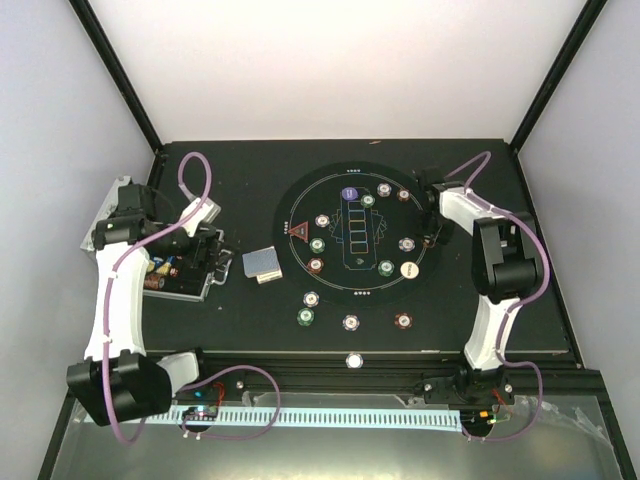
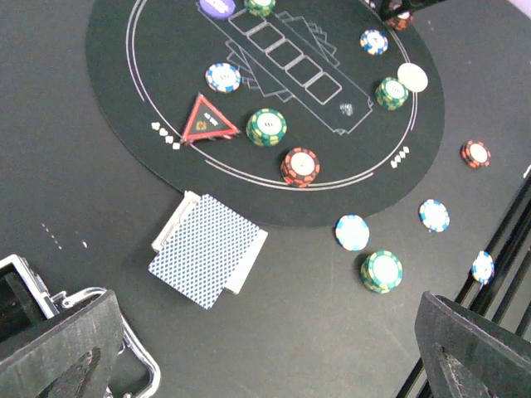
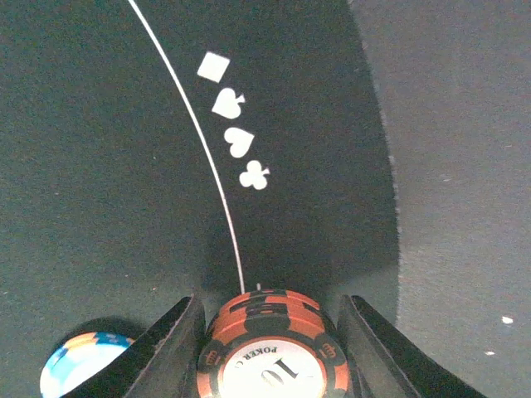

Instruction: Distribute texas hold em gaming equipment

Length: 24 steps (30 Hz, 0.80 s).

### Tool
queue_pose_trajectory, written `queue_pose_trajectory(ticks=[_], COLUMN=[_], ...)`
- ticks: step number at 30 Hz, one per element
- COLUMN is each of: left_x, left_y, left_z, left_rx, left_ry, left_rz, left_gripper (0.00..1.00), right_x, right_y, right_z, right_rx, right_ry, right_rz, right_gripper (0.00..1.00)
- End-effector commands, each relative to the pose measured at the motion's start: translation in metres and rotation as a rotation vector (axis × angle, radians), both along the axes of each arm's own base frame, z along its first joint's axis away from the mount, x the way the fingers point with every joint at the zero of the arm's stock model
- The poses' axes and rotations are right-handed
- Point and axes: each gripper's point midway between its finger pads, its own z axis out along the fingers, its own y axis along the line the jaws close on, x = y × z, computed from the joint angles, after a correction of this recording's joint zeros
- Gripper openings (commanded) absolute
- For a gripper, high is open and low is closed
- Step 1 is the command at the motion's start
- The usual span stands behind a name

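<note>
The flat black table (image 1: pixel 230 180) carried a round black felt mat (image 1: pixel 300 200) printed with white lines near its middle. Just left of the mat lay an uneven deck of blue-backed playing cards (image 1: pixel 264 264), and further left sat an open silver ribbed metal case (image 1: pixel 113 203). In front of the mat, apart from one another, lay a green striped round chip (image 1: pixel 305 318), two pale blue-and-white striped chips (image 1: pixel 311 298) (image 1: pixel 351 322) and a red-brown striped chip (image 1: pixel 402 321).

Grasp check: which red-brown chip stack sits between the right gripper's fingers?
The red-brown stack at the mat's right edge, beside the suit symbols, clamped in the right gripper; other red-brown stacks sit untouched.
</note>
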Motion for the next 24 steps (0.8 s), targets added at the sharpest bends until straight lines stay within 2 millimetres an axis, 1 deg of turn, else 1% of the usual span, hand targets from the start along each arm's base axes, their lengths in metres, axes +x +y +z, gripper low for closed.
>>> queue_pose_trajectory(ticks=[1,3,6,7,8,9,10,12,14,16,17,18,21,24], left_x=[-0.006,-0.007,-0.005,-0.005,-0.004,-0.003,-0.002,0.001,0.001,-0.003,-0.003,-0.003,0.008,0.015], left_y=[0.004,0.008,0.016,0.019,0.021,0.022,0.023,0.022,0.018,0.010,0.007,0.005,-0.001,-0.006], left_z=[-0.022,-0.034,-0.053,-0.056,-0.059,-0.061,-0.062,-0.064,-0.067,-0.071,-0.078,-0.082,-0.095,-0.110], left_rx=[0.060,0.090,0.151,0.171,0.188,0.201,0.213,0.221,0.228,0.253,0.261,0.277,0.352,0.424], left_ry=[0.040,0.076,0.109,0.106,0.101,0.091,0.079,0.050,0.020,-0.008,0.005,0.002,-0.020,-0.019], left_rz=[-0.090,-0.114,-0.128,-0.138,-0.144,-0.149,-0.156,-0.179,-0.222,-0.296,-0.335,-0.359,-0.406,-0.464], left_gripper=[0.99,0.99,0.99,0.99,0.99,0.99,0.99,0.99,0.99,0.99,0.99,0.99,0.99,0.99], right_x=[0.010,0.008,0.005,0.004,0.003,0.002,0.003,0.003,0.003,0.003,0.002,0.001,-0.008,-0.022], right_y=[0.004,0.005,0.005,0.006,0.006,0.006,0.007,0.009,0.011,0.013,0.015,0.016,0.027,0.042], right_z=[-0.007,-0.015,-0.021,-0.021,-0.020,-0.019,-0.015,-0.005,0.011,0.031,0.040,0.050,0.076,0.091], right_rx=[0.024,0.027,0.034,0.036,0.038,0.041,0.050,0.066,0.080,0.097,0.107,0.113,0.128,0.141], right_ry=[-0.010,0.002,0.012,0.012,0.009,0.005,-0.006,-0.032,-0.070,-0.122,-0.147,-0.171,-0.232,-0.268], right_rz=[0.013,0.010,0.008,0.008,0.005,0.002,0.003,0.002,0.002,0.004,0.010,0.017,0.055,0.106], right_gripper=[0.28,0.30,0.35,0.39,0.46,0.50,0.53,0.59,0.67,0.71,0.72,0.74,0.77,0.80])
